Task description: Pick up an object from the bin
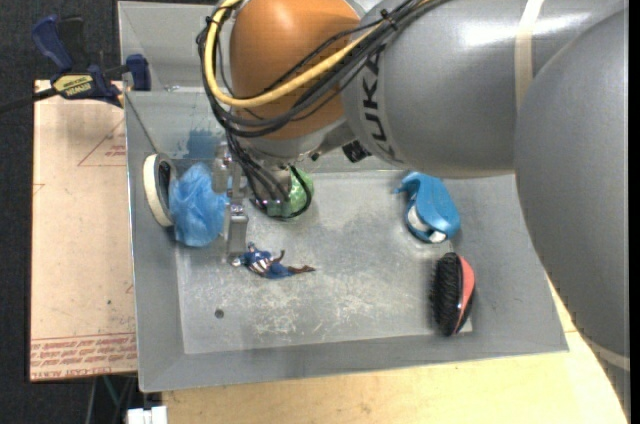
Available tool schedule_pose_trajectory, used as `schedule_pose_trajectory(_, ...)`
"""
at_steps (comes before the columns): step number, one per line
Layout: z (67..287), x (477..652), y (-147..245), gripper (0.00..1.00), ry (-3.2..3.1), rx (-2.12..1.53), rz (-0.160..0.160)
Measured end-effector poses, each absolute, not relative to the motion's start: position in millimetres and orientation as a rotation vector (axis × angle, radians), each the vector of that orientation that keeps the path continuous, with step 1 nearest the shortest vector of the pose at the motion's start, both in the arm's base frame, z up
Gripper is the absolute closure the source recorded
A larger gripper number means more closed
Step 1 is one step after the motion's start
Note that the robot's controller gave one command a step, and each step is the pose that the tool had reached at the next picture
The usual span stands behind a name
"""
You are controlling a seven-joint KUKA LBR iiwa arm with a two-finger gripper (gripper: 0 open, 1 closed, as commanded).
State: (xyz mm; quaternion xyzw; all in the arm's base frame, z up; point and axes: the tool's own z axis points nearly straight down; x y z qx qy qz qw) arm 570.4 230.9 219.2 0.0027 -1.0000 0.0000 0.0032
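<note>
Where the claw stands: the claw is low over the left half of the bin, its tip close to the floor.
Claw state: cannot tell whether it is wide or narrow; nothing can be seen held in it.
Nearest things: a blue crumpled lump lies just left of the claw, and a small blue-and-red figure lies flat on the floor just right of its tip.
Container: one grey metal bin with sloping walls and a speckled floor.
Left wall: a white roll stands on edge against it, touching the blue crumpled lump.
Under the wrist: a green thing, partly hidden, too little showing to tell its kind.
Right part of the bin: a blue and white piece lies well apart from the claw; below it in the picture lies a black brush with a red edge.
Robot: the grey arm reaches in from the right, with an orange cover and black and yellow cables at the wrist.
Writing: the letters "UKA" run down the arm housing; no other text can be read.
</note>
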Motion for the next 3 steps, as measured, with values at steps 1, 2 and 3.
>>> schedule_pose_trajectory(1, 224, 572.0, 229, 0.00, -3.143, 0.001, -0.002)
schedule_pose_trajectory(2, 89, 523.7, 149, 0.00, -3.132, 0.255, -0.003)
schedule_pose_trajectory(3, 164, 523.2, 131, 0.00, -3.160, -0.079, -0.015)
